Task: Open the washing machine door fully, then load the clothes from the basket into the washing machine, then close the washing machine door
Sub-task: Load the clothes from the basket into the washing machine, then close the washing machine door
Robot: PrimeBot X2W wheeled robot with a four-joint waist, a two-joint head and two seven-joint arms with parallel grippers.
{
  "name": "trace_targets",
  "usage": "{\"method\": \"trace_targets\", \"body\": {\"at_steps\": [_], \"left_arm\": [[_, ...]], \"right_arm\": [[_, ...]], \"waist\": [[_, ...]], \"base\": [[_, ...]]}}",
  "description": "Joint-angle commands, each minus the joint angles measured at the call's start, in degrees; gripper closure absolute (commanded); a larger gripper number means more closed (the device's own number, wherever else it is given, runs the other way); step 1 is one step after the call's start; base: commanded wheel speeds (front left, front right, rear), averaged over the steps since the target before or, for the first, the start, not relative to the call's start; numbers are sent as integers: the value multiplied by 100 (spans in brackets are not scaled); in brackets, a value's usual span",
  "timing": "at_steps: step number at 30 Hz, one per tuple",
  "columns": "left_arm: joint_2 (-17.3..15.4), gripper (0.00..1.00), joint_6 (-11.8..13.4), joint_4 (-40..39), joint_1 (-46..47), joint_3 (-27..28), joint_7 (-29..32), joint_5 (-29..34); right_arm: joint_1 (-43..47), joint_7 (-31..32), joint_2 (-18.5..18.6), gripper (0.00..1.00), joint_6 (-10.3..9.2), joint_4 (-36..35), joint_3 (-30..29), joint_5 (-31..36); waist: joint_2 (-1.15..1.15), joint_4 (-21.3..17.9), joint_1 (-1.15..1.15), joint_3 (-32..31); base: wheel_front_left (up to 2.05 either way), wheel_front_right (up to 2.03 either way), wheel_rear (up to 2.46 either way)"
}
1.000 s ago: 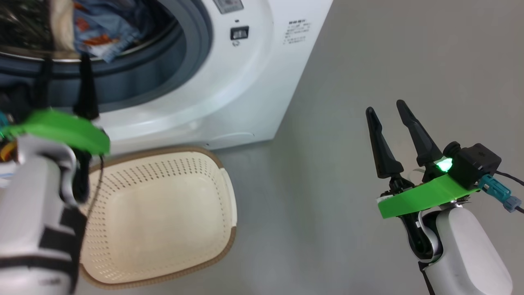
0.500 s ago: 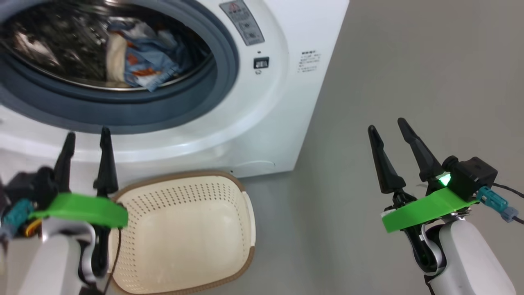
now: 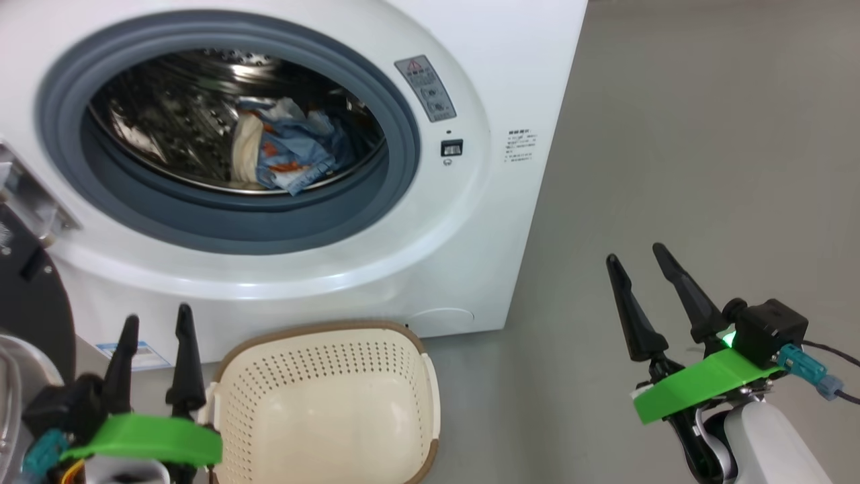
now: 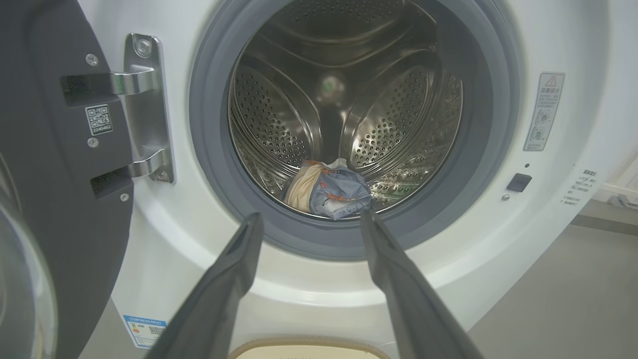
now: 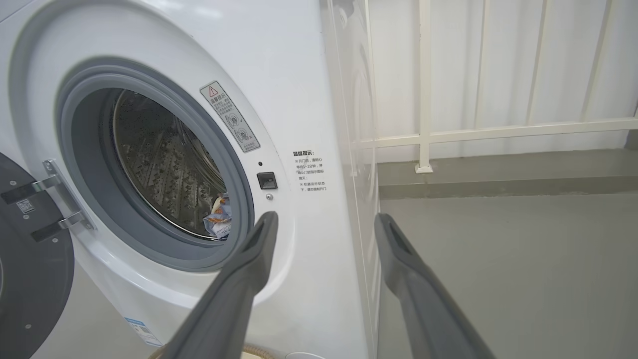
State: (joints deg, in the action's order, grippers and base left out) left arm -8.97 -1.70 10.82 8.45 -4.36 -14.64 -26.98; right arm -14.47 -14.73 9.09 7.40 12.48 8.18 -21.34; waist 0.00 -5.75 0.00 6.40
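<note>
Washing machine (image 3: 470,235): one, big white front-loader, standing on grey floor (image 3: 672,168), round mouth wide open. Washing machine door (image 4: 60,209): one, glossy black, hanging open at the robot's left on one metal hinge (image 4: 147,107) with two arms. One perforated steel drum (image 3: 175,128), ringed by one grey gasket (image 3: 235,228). Basket (image 3: 322,328): one, cream with brown rim, sitting on the floor just in front of the machine below the mouth, bare bottom showing. Clothes (image 3: 289,154): one bundle of two pieces, blue printed fabric beside a cream cloth, lying inside the drum near its front lip. Two grippers, each with two long dark fingers above a green bracket (image 3: 705,393). Left gripper (image 3: 156,314): low at the left of the head view, just beside the basket's left rim, fingers pointing up at the machine's front, jaws spread apart, gripping nothing. Right gripper (image 3: 635,253): low at the right, over bare floor, well apart from the machine, fingers leaning slightly left, jaws likewise apart and free. Four labels: grey warning sticker (image 3: 425,87) with red triangle right of the mouth; block of Chinese print (image 3: 519,144) near the front's right edge; blue-edged sticker (image 3: 131,355) at the front's lower left; QR-code sticker (image 4: 98,119) on the door's inner face. All lettering too small to read.
</note>
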Motion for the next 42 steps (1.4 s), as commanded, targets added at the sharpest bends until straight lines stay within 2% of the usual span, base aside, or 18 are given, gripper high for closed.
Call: {"method": "trace_targets", "body": {"at_steps": [1, 10, 19, 42], "left_arm": [[-127, 0, 17, -227, -19, 207, -36, -12], [-71, 0, 27, -496, -512, 296, -36, 39], [10, 0, 58, -563, -580, 380, -36, 199], [90, 0, -83, -554, -589, 435, -36, 310]], "right_arm": [[45, -27, 60, 0, 9, -131, 129, -35], [101, -27, 167, 0, 9, -93, 188, -85], [124, -27, 208, 0, 9, -84, 226, -87], [142, -27, 220, 0, 9, -62, 271, -56]], "waist": [[0, 61, 0, -124], [0, 99, 0, -279], [0, 107, 0, -320], [0, 86, 0, -333]], "base": [[0, 0, 0], [0, 0, 0], [0, 0, 0], [0, 0, 0]]}}
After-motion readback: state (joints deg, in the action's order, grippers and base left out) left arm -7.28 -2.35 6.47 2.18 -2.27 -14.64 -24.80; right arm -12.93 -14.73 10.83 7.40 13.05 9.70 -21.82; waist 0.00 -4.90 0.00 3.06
